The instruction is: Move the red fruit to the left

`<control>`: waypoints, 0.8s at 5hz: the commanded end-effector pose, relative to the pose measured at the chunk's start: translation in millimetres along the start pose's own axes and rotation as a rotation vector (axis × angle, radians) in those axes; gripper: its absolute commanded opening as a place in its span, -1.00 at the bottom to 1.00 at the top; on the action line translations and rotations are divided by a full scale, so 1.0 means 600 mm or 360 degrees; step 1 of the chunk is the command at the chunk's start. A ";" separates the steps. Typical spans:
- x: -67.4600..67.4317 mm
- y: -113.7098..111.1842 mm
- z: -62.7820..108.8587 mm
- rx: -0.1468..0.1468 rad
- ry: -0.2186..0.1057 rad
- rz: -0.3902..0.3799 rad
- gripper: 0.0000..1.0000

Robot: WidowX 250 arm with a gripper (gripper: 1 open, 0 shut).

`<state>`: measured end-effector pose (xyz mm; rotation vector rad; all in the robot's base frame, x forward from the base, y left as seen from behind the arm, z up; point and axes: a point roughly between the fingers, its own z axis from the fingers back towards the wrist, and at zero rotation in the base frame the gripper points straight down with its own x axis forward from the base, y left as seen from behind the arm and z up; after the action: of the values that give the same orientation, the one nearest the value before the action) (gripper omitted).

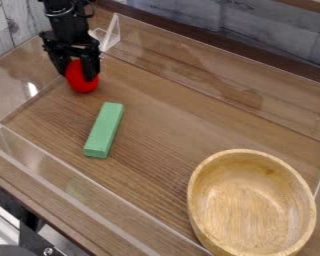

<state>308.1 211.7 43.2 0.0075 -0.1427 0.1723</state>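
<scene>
The rounded, glossy red fruit (81,76) sits near the left edge of the wood-grained table (190,95), toward its far left corner, with the black gripper (80,58) right over it — whether the fingers are closed on it, or how far open they are, I cannot tell. Nearer the front lies a flat green rectangular block (104,130), and by the near right corner a round, smooth-rimmed wooden bowl (252,207).

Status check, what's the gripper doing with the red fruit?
Gripper down over red fruit, grip unclear. Fruit at table's far left in view. Green block nearer camera, apart from fruit.
</scene>
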 end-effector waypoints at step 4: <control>0.004 0.012 0.052 0.0020 -0.0108 0.0018 -1.00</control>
<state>303.1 211.2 42.0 -0.0242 -0.1337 0.1868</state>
